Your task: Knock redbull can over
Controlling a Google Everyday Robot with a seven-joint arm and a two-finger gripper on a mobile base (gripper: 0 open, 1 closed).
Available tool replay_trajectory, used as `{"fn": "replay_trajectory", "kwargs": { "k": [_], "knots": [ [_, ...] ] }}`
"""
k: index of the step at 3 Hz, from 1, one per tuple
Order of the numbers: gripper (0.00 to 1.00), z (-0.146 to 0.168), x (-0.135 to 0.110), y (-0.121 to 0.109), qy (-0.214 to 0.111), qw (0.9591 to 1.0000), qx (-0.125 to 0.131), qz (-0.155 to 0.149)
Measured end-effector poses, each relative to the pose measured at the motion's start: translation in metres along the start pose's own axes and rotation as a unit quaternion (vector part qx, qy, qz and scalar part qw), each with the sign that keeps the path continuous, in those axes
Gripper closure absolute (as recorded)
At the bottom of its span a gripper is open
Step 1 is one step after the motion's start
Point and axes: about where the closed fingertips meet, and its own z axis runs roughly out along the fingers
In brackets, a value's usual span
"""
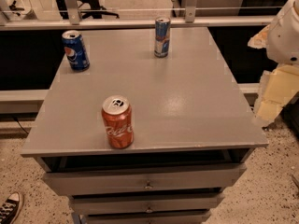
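Observation:
The redbull can [161, 37], slim and blue-and-silver with a small red mark, stands upright near the far edge of the grey cabinet top [187, 97], right of centre. My white arm [285, 31] hangs at the right edge of the view, off the cabinet's right side. The pale gripper [275, 92] shows below the arm, beside the cabinet's right edge, well to the right of the redbull can and nearer than it. It touches nothing.
A dark-blue Pepsi can [75, 50] stands upright at the far left corner. An orange-red Coca-Cola can [117, 122] stands upright near the front edge. The cabinet has drawers [148, 183] below. A rail [140, 22] runs behind it. A shoe [9, 208] shows at the bottom left.

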Motion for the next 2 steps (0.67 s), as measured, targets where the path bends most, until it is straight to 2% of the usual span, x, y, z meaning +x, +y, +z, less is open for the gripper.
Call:
{"fn": "replay_trajectory", "kwargs": {
  "k": [1,2],
  "knots": [
    [0.0,0.0,0.0,0.0,0.0,1.0,0.0,0.0],
    [0.0,0.012,-0.013,-0.015,-0.01,0.9998,0.017,-0.006]
  ]
}}
